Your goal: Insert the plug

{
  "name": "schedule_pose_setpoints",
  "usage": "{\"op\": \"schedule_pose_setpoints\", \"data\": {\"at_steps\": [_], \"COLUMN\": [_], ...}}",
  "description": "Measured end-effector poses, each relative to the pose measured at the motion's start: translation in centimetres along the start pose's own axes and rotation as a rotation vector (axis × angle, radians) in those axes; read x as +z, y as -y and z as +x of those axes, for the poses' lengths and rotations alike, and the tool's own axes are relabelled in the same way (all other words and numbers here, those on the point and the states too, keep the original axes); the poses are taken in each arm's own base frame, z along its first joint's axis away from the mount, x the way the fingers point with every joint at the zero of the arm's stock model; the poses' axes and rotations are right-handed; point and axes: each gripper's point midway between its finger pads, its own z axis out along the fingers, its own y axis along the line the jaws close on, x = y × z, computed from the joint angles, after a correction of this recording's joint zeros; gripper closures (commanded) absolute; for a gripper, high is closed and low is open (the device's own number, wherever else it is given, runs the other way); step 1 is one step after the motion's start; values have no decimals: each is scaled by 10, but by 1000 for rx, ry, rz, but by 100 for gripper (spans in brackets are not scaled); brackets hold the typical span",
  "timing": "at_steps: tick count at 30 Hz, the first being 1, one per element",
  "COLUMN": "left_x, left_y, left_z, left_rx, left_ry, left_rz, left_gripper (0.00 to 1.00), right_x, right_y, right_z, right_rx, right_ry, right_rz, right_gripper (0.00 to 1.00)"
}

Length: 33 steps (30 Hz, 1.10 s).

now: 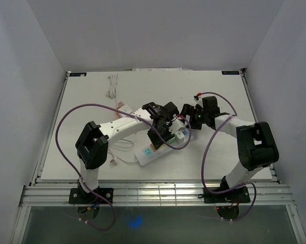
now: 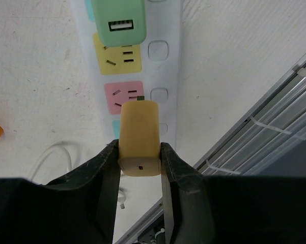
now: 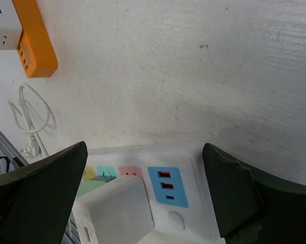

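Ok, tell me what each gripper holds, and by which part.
The left gripper holds the plug by its sides, near the rear end. The right gripper is open, holding nothing.

No legible text — blue corner sticker perhaps printed, too small

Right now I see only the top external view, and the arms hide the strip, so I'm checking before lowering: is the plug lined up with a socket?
Observer: The left gripper holds the plug, prong end over the power strip's pink socket.
Operator: Are its neighbours occupied?
Observer: The yellow socket beside it is free; a green USB charger sits beyond.
Operator: And the right gripper?
Observer: Open, the strip's blue USB panel between its fingers.
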Motion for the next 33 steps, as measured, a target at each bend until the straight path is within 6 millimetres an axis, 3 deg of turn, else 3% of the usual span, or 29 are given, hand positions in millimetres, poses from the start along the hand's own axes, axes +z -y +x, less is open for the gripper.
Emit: {"op": "schedule_pose_setpoints", "data": {"at_steps": [33], "left_x": [15], "left_y": [-7], "left_z": [13], "left_rx": [-36], "left_ry": [-52], "left_rz": [28], "left_gripper": [100], "right_x": [-1], "right_y": [-1], "right_z": [0], "right_rx": [-2], "right_ry": [1], "right_rz": [-5], "right_gripper": [0]}}
